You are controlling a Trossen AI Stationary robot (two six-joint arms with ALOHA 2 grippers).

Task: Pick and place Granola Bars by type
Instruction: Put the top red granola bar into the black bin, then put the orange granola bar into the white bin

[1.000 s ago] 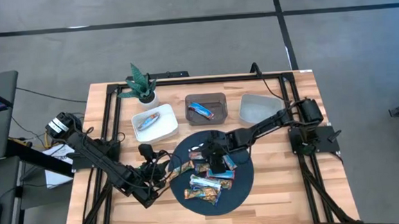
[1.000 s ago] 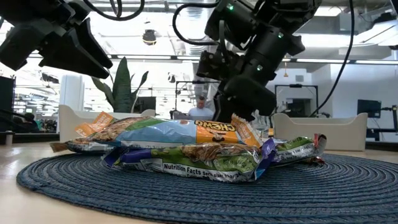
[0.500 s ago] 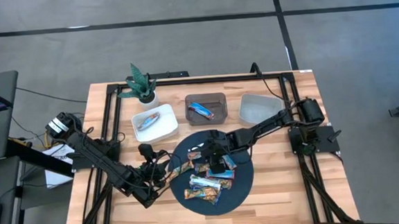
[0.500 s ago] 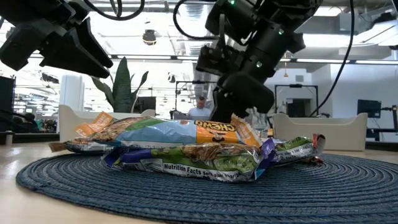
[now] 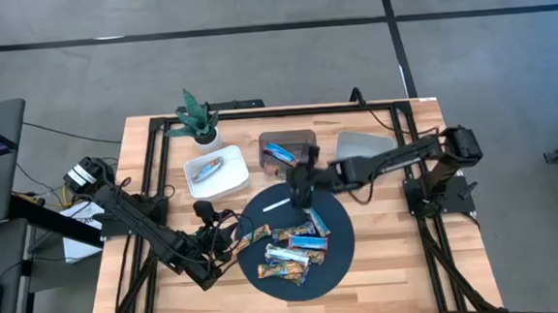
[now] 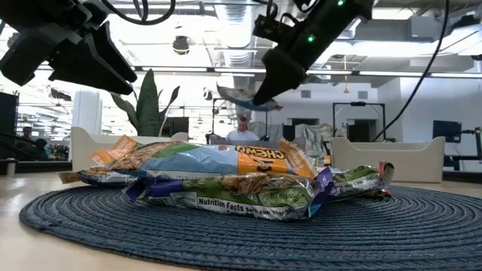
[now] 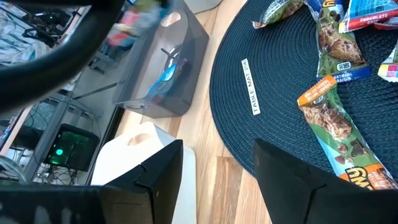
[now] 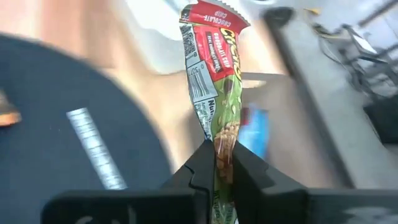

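Several granola bars [image 5: 292, 250] in green, blue and orange wrappers lie piled on a round dark blue mat [image 5: 336, 267]. My right gripper [image 5: 298, 179] hangs over the mat's far edge, shut on a red-and-green bar [image 8: 213, 68], which also shows in the low view [image 6: 235, 95]. Beside the mat's left edge my left gripper [image 5: 228, 239] waits open with nothing between its fingers [image 7: 155, 180]. One bar lies in a white tray [image 5: 214, 172]. A blue bar lies in a dark tray [image 5: 288, 150]. My right gripper pinches the red-and-green bar between its two fingers [image 8: 200, 167] near the bar's green end [image 8: 222, 148]. The rest of the bar sticks out past the fingertips, red end farthest. The gripper slants down from the table's right side. The bar is lifted clear of the pile.
A second white tray [image 5: 361, 144] stands at the far right, partly under my right arm. A potted plant [image 5: 197, 118] stands at the far left corner. A thin white strip [image 5: 275, 204] lies on the mat's far part [image 7: 250, 93].
My right gripper has risen from the pile and gone toward the table's far edge, tipping closer to level. The red-and-green bar has come up with it and now hangs clear of the other bars, which stay put.
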